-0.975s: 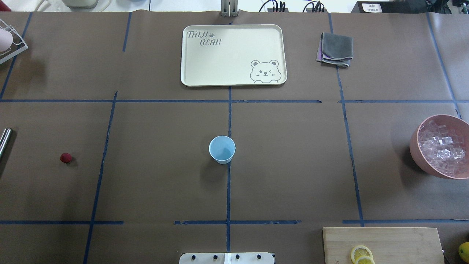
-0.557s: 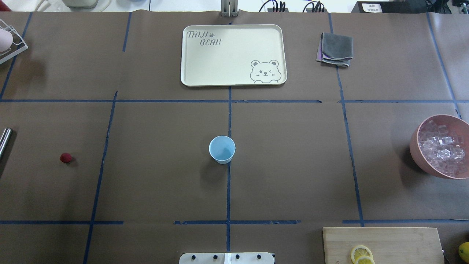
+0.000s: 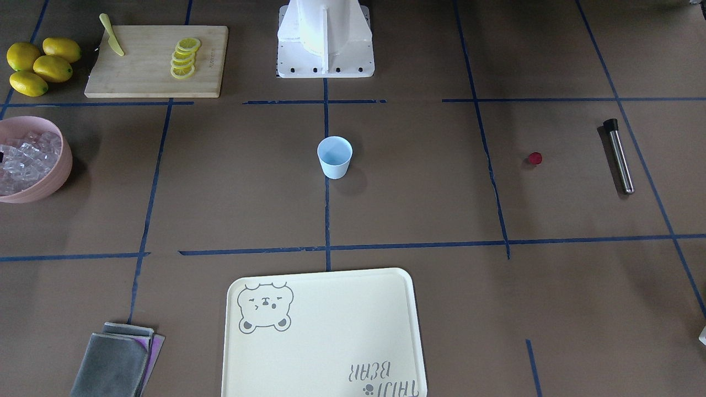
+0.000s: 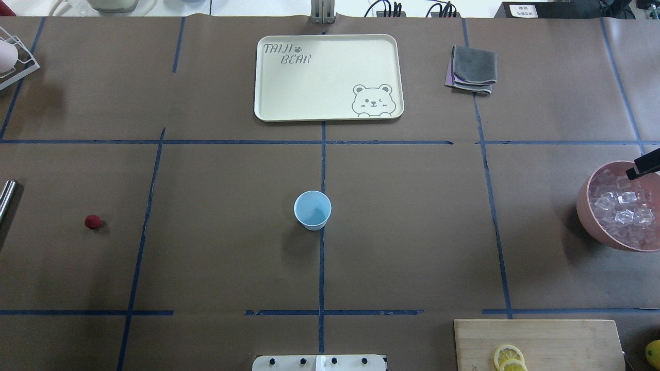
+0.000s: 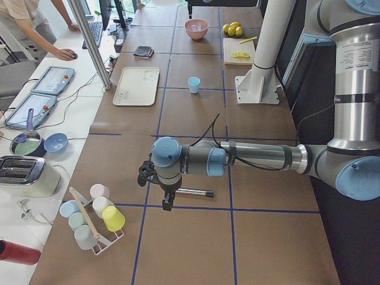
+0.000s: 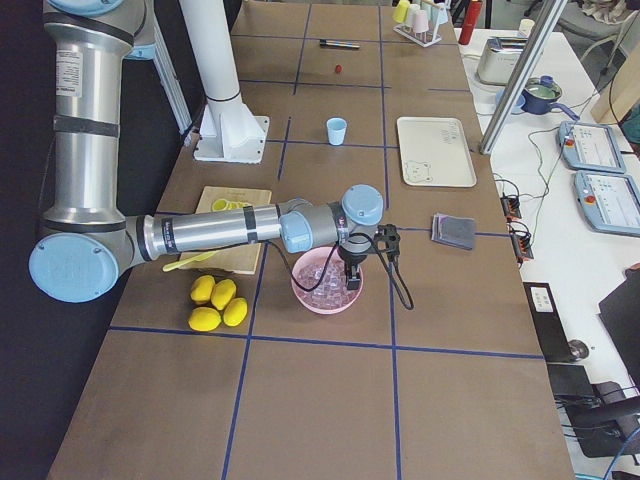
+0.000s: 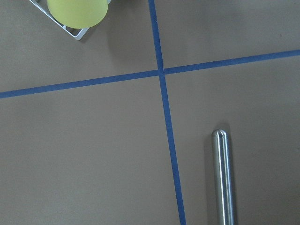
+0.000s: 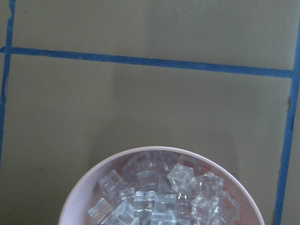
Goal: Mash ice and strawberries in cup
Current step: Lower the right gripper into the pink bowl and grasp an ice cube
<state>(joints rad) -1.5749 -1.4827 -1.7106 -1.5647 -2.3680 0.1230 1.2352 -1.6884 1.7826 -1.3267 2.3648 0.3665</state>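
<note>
The pale blue cup (image 4: 312,209) stands upright and empty at the table's middle; it also shows in the front view (image 3: 335,157). The dark-red strawberry (image 4: 92,222) lies alone far left. The ice (image 4: 621,206) fills a pink bowl (image 4: 581,206) at the right edge, seen close in the right wrist view (image 8: 159,197). A black part of my right gripper (image 4: 643,167) pokes in over the bowl's far rim; it hangs above the ice (image 6: 352,280), and it is open. My left gripper (image 5: 166,202) hovers by a steel rod (image 7: 222,178); it is open.
A cream bear tray (image 4: 268,111) lies at the back middle, a folded grey cloth (image 4: 472,69) to its right. A cutting board (image 4: 567,340) with lemon slices is front right, lemons (image 3: 36,66) beside it. A cup rack (image 5: 95,217) stands far left.
A black part of my right gripper has come into the overhead view at the right edge, over the pink bowl. Cup, strawberry and bowl have not moved.
</note>
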